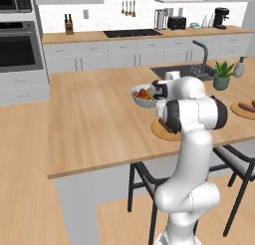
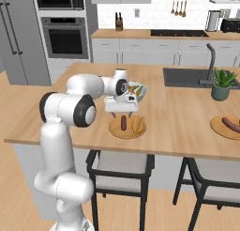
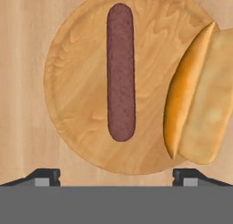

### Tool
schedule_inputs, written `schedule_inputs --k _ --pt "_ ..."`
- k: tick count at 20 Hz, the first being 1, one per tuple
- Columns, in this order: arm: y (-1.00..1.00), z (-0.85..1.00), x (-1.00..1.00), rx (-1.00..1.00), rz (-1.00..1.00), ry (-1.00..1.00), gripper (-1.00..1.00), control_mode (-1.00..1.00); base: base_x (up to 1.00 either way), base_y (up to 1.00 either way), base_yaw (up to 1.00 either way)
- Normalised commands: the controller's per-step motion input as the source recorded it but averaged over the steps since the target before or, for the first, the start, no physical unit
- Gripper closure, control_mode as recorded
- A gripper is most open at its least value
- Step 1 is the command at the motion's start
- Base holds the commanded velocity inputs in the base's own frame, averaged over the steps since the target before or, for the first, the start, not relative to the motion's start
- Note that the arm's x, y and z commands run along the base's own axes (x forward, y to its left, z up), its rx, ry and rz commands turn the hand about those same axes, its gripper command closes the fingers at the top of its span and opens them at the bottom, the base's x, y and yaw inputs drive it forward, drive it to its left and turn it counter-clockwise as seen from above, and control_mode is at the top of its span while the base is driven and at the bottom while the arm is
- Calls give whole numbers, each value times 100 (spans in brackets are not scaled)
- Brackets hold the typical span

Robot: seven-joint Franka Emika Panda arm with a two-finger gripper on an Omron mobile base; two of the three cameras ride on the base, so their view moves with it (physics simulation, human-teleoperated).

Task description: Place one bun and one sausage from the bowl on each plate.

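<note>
The gripper (image 3: pixel 116 175) hangs spread wide and empty just above the near plate (image 3: pixel 73 104). Below it lies a sausage (image 3: pixel 121 73); a bun (image 3: pixel 200 100) overhangs the rim beside it. A fruit bowl (image 2: pixel 140 90) sits just beyond.

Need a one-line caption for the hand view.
Open gripper above a wooden plate holding a sausage and a bun overhanging its rim.

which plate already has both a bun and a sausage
The near plate under the gripper: it holds a sausage and a bun. The far plate by the plant shows just a sausage.
</note>
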Motion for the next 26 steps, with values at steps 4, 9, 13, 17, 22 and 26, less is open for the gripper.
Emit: schedule_inputs --k 4,9,13,17,22,26 --pt "-2 37 -100 1 5 -6 -100 -100 0 0 0" --pt "-18 8 -100 5 13 -12 -100 -100 0 0 0" --pt "-15 20 -94 11 19 -9 -100 -100 0 0 0" --pt "-6 78 -34 4 13 -4 -100 -100 0 0 0" --pt "3 100 -28 -5 3 -10 -100 -100 0 0 0" --pt "-11 17 -52 4 1 -9 -100 -100 0 0 0"
